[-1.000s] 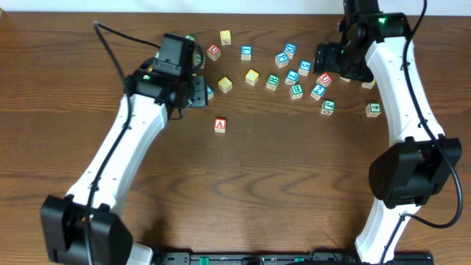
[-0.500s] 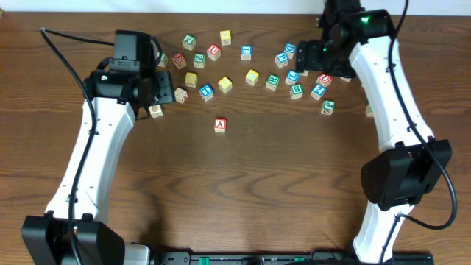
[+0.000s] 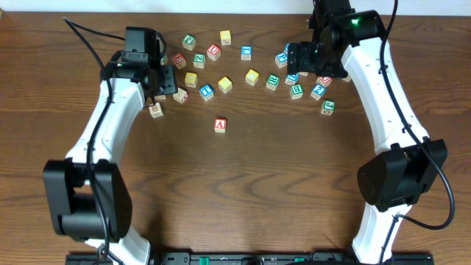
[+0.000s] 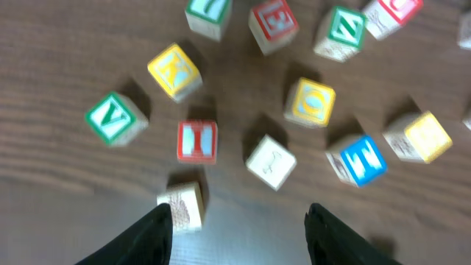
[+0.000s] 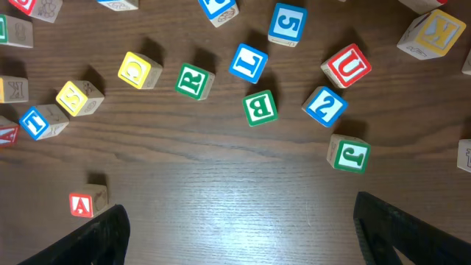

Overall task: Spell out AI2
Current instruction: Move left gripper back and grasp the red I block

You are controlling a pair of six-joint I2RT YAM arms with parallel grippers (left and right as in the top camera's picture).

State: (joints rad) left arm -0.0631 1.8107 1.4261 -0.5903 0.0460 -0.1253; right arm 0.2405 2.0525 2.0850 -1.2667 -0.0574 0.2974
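The A block [image 3: 220,124] lies where it lay half a second ago, alone on the bench [image 3: 243,184], at 6 o'clock from the scattered blocks [image 3: 252,76]. The blue 2 block [image 3: 318,90] has not moved either and sits at 2 o'clock from the A. The left jaws, which had swung out toward 9 o'clock, have edged back toward 3 o'clock. They now hang at 10 o'clock from the A, parted and holding nothing. A red block [image 4: 197,141] lies just ahead of them; I cannot tell whether its letter is I or H. The right jaws have drifted further toward 9 o'clock, about 12 o'clock from the 2, and gape wide and empty.
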